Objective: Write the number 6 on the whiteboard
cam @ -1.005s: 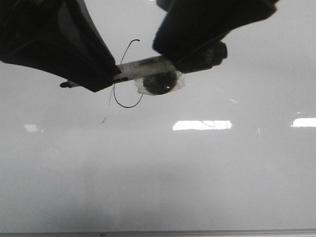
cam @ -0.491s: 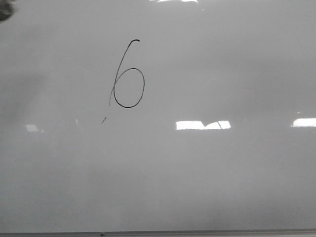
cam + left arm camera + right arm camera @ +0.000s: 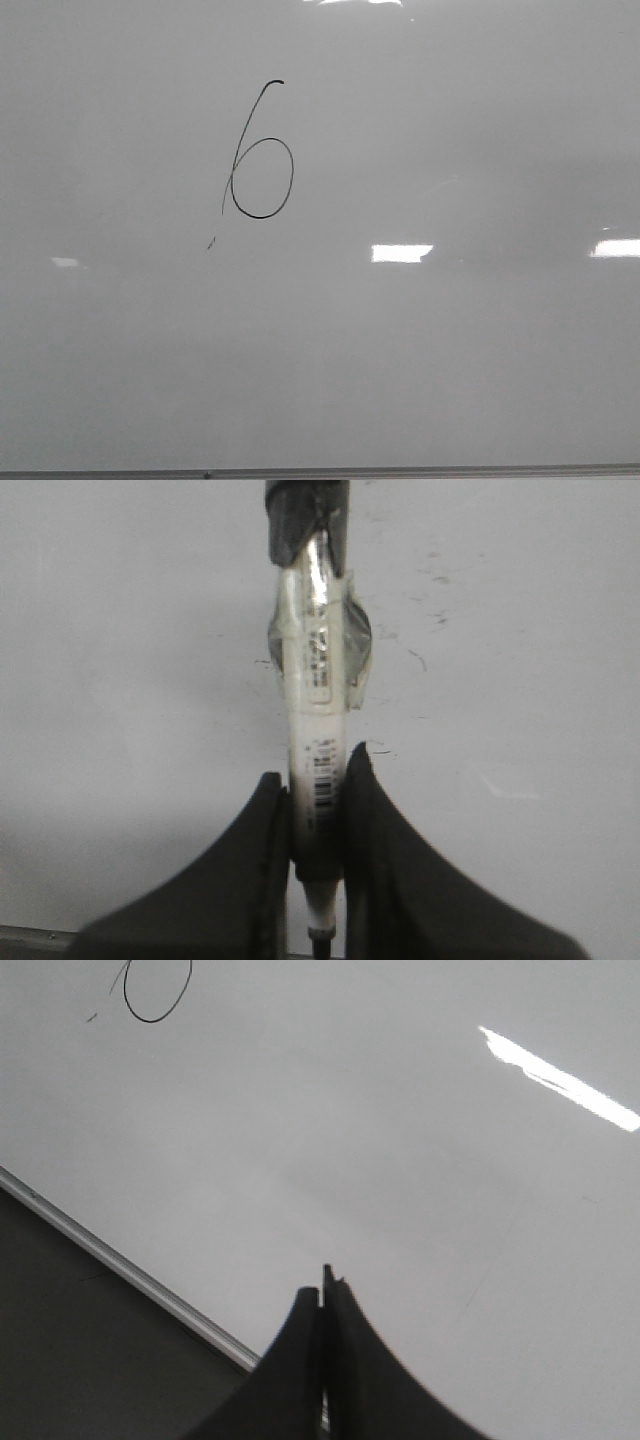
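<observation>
Black number 6 (image 3: 261,160) looks complete; left jaws clamp marker (image 3: 314,710), right jaws together.

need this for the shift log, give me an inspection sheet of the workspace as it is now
surface: whiteboard glossy pale grey, bright light reflections, thin grey edge strip along its near side.
job's things: number 6 drawn in thin black line, slanted stem joined to a closed round loop; marker white-barrelled, tape wrapped around its middle.
clutter: small dark speck just below and left of the 6; faint dark smudges on the board in the left wrist view.
grippers: left gripper fingers shut on the marker; right gripper fingers shut together, holding nothing, above the board near its edge.
cables: nothing seen.
surroundings: dark area beyond the board's edge, no detail visible.
</observation>
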Robot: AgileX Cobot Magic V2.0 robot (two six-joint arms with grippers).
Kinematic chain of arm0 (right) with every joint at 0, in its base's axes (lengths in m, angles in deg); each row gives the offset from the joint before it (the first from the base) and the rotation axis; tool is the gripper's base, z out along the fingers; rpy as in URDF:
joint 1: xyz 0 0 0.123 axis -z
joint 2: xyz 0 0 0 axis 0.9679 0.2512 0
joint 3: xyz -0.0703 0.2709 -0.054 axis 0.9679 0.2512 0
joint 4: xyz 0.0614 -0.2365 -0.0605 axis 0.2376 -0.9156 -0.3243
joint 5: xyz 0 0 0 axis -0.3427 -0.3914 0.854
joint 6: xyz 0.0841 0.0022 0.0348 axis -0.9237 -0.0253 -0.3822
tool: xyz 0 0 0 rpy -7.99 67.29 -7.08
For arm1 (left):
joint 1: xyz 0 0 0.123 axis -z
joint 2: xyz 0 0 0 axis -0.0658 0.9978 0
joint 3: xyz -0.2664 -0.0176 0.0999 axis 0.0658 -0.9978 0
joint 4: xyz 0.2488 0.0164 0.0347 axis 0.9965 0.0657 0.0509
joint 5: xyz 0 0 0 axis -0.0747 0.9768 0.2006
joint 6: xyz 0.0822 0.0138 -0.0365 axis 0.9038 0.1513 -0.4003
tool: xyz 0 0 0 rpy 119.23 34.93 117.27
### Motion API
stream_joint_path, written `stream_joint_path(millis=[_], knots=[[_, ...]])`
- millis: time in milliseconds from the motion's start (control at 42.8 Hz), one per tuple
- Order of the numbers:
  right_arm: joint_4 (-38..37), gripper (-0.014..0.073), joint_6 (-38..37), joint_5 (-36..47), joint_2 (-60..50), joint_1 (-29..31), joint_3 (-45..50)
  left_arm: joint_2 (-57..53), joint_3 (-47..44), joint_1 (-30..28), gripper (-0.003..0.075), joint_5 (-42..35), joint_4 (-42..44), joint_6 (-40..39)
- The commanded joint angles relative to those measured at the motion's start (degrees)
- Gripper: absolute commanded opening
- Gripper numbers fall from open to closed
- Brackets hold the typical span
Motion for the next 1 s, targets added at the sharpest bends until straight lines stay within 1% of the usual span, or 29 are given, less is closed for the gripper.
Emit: stream_joint_path(millis=[0, 117, 304, 444, 608, 701, 771, 818, 865, 982], knots=[[1.27, -0.0061, -0.06, 4.31, 0.1, 0.46, -1.49, 2.78, 1.82, 0.58, -0.002, -6.84, -1.9, -0.57], [1.52, -0.0061, -0.06, 4.61, 0.1, 0.46, -1.49, 8.31, 4.28, 2.38, -0.002, -7.5, -2.44, -0.57], [1.57, -0.0061, -0.06, 4.6, 0.1, 0.46, -1.49, 16.9, 8.57, 5.15, -0.002, -10.97, -2.44, -0.47], [1.57, -0.0061, -0.06, 4.6, 0.1, 0.46, -1.49, 20.69, 9.59, 5.15, -0.002, -13.31, -2.44, -0.47], [1.57, -0.0061, -0.06, 4.6, 0.1, 0.46, -1.49, 22.18, 9.59, 5.15, -0.0012, -14.74, -2.33, -0.47], [1.56, -0.0061, -0.06, 4.55, 0.1, 0.46, -1.49, 22.18, 9.59, 5.15, 0.0034, -14.89, -2.23, -0.36], [1.56, -0.0061, -0.06, 4.55, 0.1, 0.46, -1.49, 22.46, 9.59, 5.15, 0.0089, -15.49, -1.98, -0.36], [1.56, -0.0061, -0.06, 4.55, 0.1, 0.46, -1.49, 22.93, 9.59, 5.15, 0.0112, -16.01, -1.85, -0.36], [1.56, -0.0061, -0.06, 4.55, 0.1, 0.46, -1.49, 23.71, 9.59, 5.15, 0.0128, -16.29, -1.85, -0.36], [1.56, -0.0061, -0.06, 4.55, 0.1, 0.46, -1.49, 25.38, 9.59, 5.15, 0.013, -17.11, -1.75, -0.36]])
